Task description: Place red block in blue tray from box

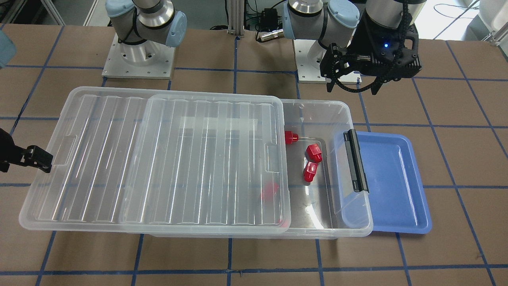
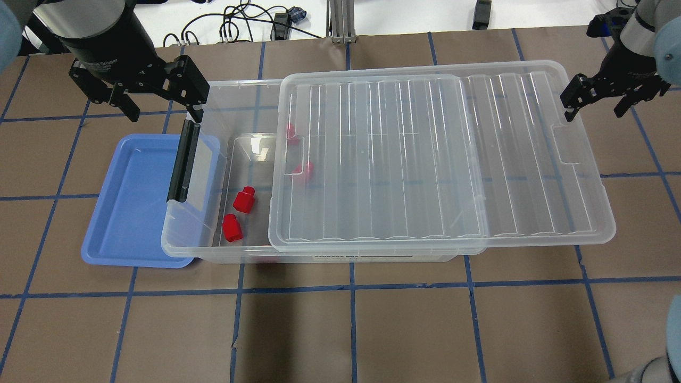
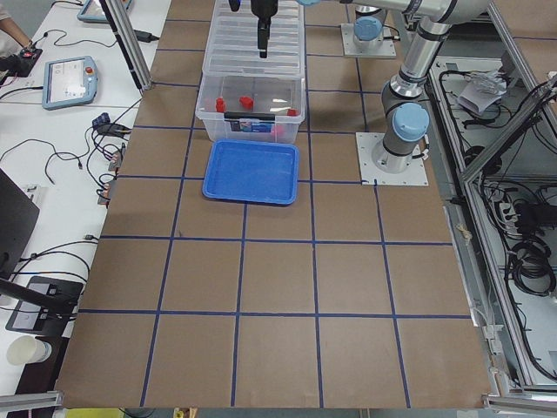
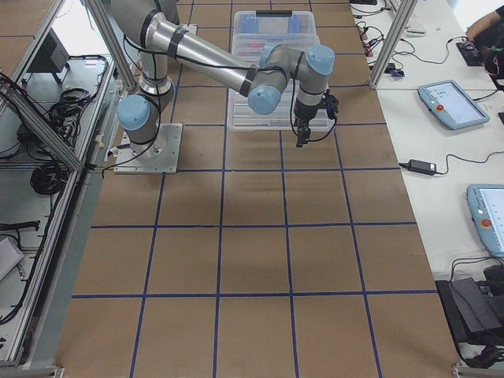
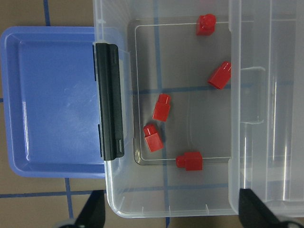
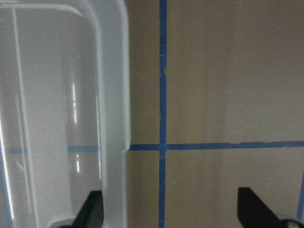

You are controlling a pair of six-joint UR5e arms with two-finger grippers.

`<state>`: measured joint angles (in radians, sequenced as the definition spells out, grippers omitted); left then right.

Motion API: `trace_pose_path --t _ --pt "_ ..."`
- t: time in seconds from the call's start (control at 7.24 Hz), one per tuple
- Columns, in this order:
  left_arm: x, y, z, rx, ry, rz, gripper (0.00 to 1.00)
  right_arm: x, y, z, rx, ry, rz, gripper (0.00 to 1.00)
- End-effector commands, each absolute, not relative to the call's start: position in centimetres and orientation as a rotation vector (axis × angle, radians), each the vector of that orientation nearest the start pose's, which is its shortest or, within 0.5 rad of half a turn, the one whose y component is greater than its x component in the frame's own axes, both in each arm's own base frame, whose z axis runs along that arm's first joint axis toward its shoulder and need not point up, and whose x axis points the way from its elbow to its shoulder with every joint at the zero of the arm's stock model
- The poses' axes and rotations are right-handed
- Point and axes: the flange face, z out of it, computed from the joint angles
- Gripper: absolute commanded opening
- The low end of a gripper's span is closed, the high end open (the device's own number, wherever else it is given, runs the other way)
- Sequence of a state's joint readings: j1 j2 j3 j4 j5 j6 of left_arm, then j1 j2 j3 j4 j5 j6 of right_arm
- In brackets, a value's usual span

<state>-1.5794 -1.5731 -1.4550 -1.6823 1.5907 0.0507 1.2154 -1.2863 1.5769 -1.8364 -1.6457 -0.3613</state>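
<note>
Probably light, stiff, slick: red block (image 5: 161,107), loose in uncovered end of box (image 1: 313,104). Better pinch across squarish body, not stub. Jaws of left gripper (image 2: 159,101), right gripper (image 2: 598,98) spread, empty

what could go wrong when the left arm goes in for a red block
1. The lid covers most of the box. The open left gripper must drop between the lid's edge and the black latch bar, and its fingers could clip either.
2. One red block lies close beside a second red block, so closing on one may shove the other.
3. The box's end overlaps the blue tray; a release too close could hit the rim.
</note>
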Motion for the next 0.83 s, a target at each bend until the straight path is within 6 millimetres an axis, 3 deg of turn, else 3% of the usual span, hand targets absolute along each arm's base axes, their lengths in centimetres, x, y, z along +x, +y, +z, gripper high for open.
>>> trace_pose_path --t 0.0,0.28,0.41,0.69 --pt "-13.6 -49.4 51.9 0.099 3.125 0.034 1.00 -8.7 -59.9 35.8 -0.014 3.204 0.078 1.00" --pt "-14.4 -50.8 48.8 0.132 3.130 0.067 1.00 -8.5 -59.1 37.7 0.005 3.213 0.045 1.00" --pt "-14.8 -52.2 45.4 0.116 3.151 0.077 1.00 -7.7 -57.7 40.4 0.006 3.217 0.019 1.00" --pt "-15.1 -52.5 38.4 0.075 3.185 0.020 1.00 -5.7 -52.4 46.8 0.042 3.210 0.034 1.00"
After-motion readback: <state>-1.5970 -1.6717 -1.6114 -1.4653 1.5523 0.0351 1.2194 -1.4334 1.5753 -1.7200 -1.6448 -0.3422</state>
